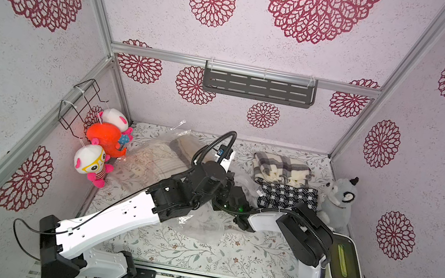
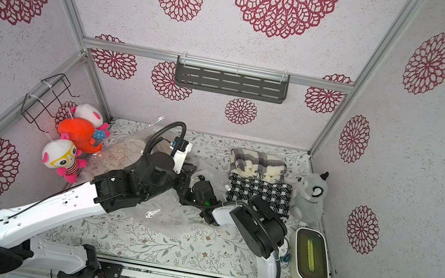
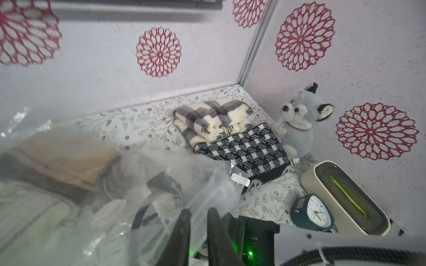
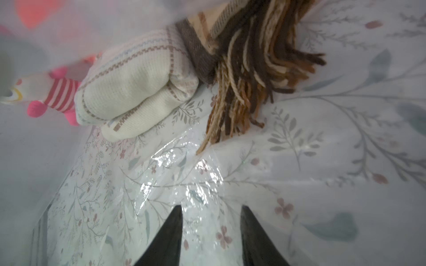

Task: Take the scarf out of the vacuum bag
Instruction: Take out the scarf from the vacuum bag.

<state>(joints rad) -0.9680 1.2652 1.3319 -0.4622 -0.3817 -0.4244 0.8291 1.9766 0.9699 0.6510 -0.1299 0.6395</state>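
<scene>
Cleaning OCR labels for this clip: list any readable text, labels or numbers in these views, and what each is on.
Dial of the alarm clock: numerals, too small to read.
The sticker on its case: blurred, unreadable.
The black housing by the green light: faint print, unreadable.
No other text seen.

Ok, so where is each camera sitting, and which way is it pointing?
Top views: overhead at the front, looking down over the table; left arm and right arm show in both.
Left wrist: behind the left gripper, facing the black-and-white scarf and grey plush by the right wall.
Right wrist: behind the open right gripper, low, facing the cream scarf in the vacuum bag.
Shared: left wrist and top views show the grey plush.
</scene>
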